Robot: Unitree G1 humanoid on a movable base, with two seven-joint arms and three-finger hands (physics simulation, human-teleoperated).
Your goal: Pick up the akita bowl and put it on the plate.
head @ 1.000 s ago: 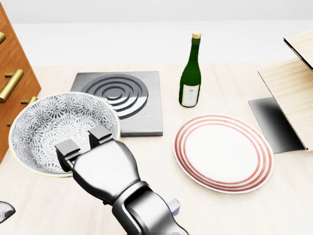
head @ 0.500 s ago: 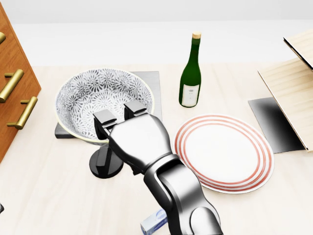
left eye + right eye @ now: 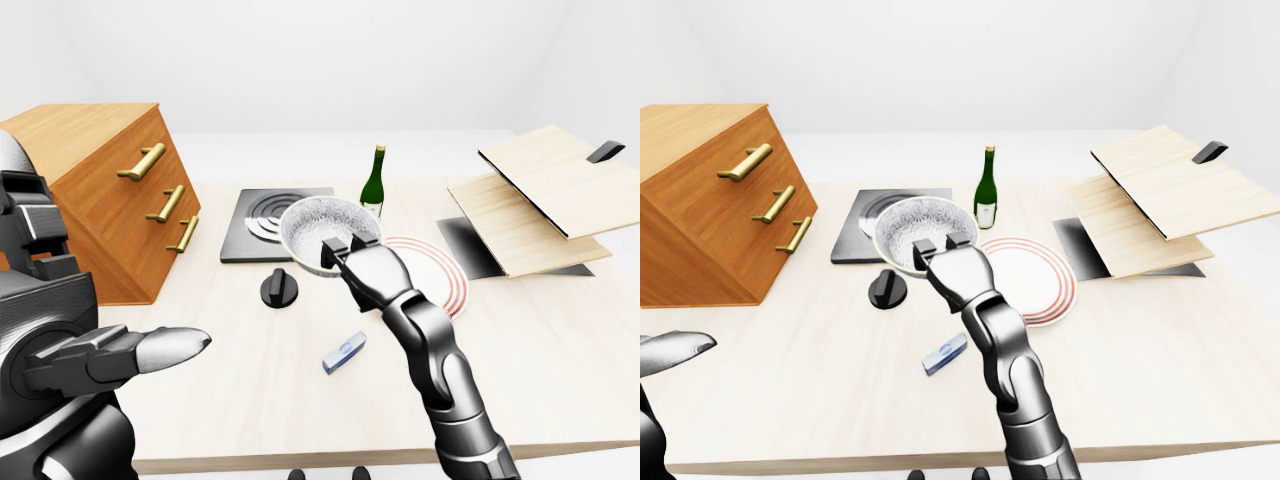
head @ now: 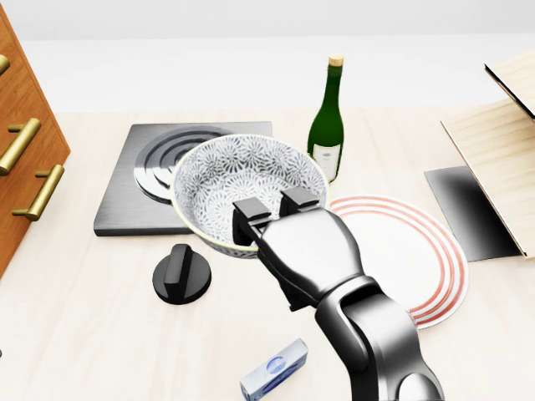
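The akita bowl (image 4: 251, 177), white with a grey flower pattern, hangs in the air in the head view, over the right edge of the stove plate and just left of the plate. My right hand (image 4: 276, 219) is shut on its near rim, two fingers (image 4: 251, 210) hooked inside the bowl. The plate (image 4: 447, 267), white with red rings, lies flat on the table to the right, partly hidden by my right hand and wrist. My left hand (image 3: 150, 350) stays low at the left of the left-eye view, open and holding nothing.
A green wine bottle (image 4: 326, 125) stands just above the plate. A grey stove plate (image 4: 138, 188), a black knob (image 4: 181, 274) and a small blue-white box (image 4: 274, 368) lie left of and below the bowl. A wooden drawer cabinet (image 3: 110, 190) stands left, wooden boards (image 3: 540, 195) right.
My right hand has carried the bowl rightward from beside the cabinet, across the stove plate, to the plate's left edge. The black knob, which the bowl had covered, has come into view.
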